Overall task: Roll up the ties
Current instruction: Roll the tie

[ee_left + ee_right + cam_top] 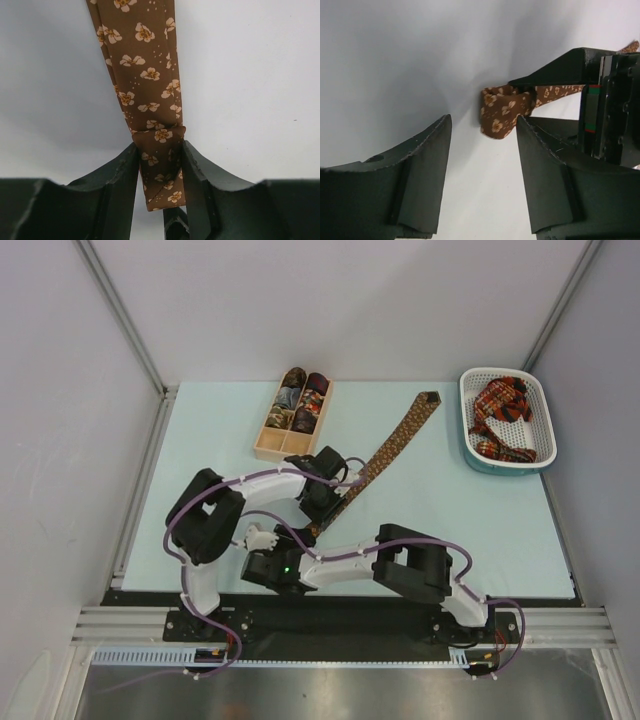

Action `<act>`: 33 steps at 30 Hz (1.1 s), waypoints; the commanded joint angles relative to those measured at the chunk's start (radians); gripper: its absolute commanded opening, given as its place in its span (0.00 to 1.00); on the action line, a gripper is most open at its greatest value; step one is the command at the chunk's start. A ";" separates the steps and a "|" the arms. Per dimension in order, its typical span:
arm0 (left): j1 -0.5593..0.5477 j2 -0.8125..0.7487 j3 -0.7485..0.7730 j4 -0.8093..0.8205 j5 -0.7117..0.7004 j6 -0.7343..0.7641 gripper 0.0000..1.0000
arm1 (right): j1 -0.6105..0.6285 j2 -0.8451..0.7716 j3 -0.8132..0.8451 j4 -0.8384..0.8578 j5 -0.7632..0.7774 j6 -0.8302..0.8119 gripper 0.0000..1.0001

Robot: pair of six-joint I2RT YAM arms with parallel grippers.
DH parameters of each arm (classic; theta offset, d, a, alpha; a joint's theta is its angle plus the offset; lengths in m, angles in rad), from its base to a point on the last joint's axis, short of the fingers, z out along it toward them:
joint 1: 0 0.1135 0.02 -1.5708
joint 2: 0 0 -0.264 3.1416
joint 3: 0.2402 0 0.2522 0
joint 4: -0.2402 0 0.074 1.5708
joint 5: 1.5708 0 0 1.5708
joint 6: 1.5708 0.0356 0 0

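Note:
A long brown tie (392, 448) with small gold flowers lies diagonally on the pale table, its wide end at the back. My left gripper (324, 508) is shut on the tie's near end, which is folded over once. In the left wrist view the brown tie (150, 75) runs away from the left gripper (159, 152), with the fold pinched between the fingers. My right gripper (482, 120) is open and empty, just short of the folded end of the tie (501, 111). In the top view the right gripper (296, 545) is low beside that end.
A light wooden divided box (266, 451) holding several rolled ties (303, 400) stands at the back, left of centre. A white perforated basket (466, 400) with red plaid ties (503, 410) sits at the back right. Both arms crowd the near middle.

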 commanded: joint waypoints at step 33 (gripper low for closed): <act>-0.025 0.148 0.136 -0.170 0.042 -0.008 0.46 | -0.133 0.060 -0.005 -0.074 -0.159 0.023 0.14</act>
